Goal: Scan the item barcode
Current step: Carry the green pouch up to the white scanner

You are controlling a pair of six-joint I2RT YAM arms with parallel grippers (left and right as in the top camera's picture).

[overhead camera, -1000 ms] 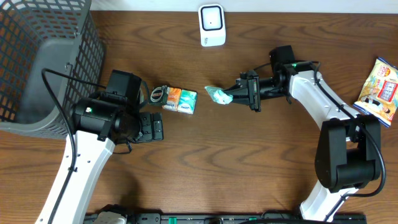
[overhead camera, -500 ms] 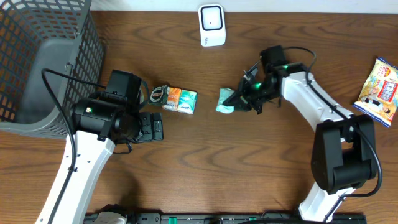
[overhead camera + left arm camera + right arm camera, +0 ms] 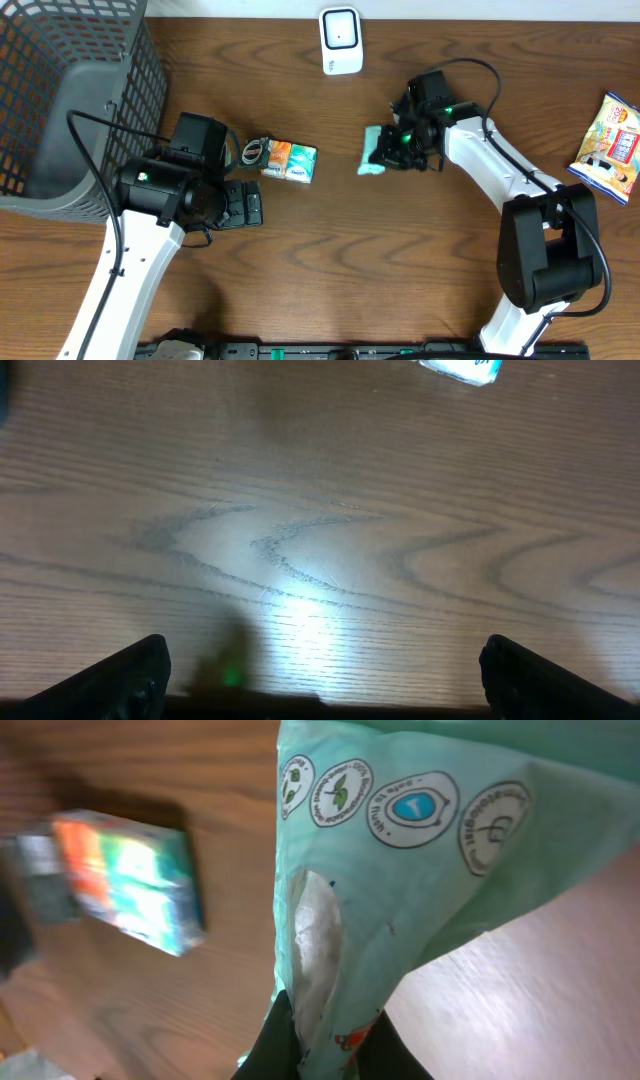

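At the far left of my overhead view a grey mesh basket [image 3: 60, 100] sits on the desk [image 3: 330, 270]. My left tool [image 3: 250, 205] hangs high over bare wood, its fingers spread wide apart with nothing between them. Just right of it lies a multicoloured pack of tissues [image 3: 291, 160]. The white scanner [image 3: 341, 41] stands at the back edge, near the middle. Right of centre, my right tool [image 3: 393, 150] is pinched tight on the pale green packet [image 3: 372, 152], holding it in front of the scanner and a little to its right. My right wrist view shows round printed seals on the packet's film. A snack bag [image 3: 612, 145] lies at the far right.
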